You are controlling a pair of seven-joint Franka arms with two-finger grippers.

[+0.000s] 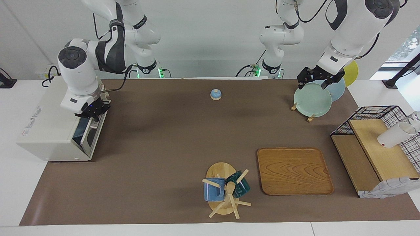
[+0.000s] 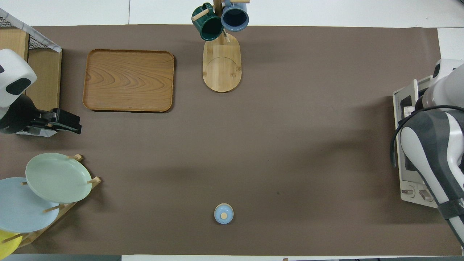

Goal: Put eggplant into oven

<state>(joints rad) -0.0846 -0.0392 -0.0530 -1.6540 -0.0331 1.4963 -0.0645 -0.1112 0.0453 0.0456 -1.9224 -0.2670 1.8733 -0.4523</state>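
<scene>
Right gripper: it is down at the top edge of the door of the oven [image 1: 46, 131], the right gripper [image 1: 93, 115] right against the handle side. Whether it is clamped on the handle or merely resting there, I cannot tell.
Why there: my read is that it is working the door, either swinging it open for loading or pushing it closed.
Door: it leans just under the gripper and looks ajar rather than flat shut, though the arm hides most of it from overhead.
Eggplant: not in sight anywhere on the mat. Nothing dark and long lies under or beside either gripper. It may be inside the oven, directly below the right gripper, but the window shows only a bluish glint, so that is a guess.
Left gripper: the left gripper [image 1: 315, 80] hangs over the mat beside the green plate [image 1: 311, 100] in the plate rack, its two fingers spread apart with nothing between them. It waits, well apart from the oven, so as not to crowd the other arm.
Between the grippers: a small blue lid [image 1: 215, 94] sits alone on the mat.
Away from both: the wooden tray [image 1: 293, 170] and the mug tree [image 1: 226, 191] stand untouched, and neither matters to the door work.
Watch for: the door slipping off the gripper if the hold is only light contact.
</scene>
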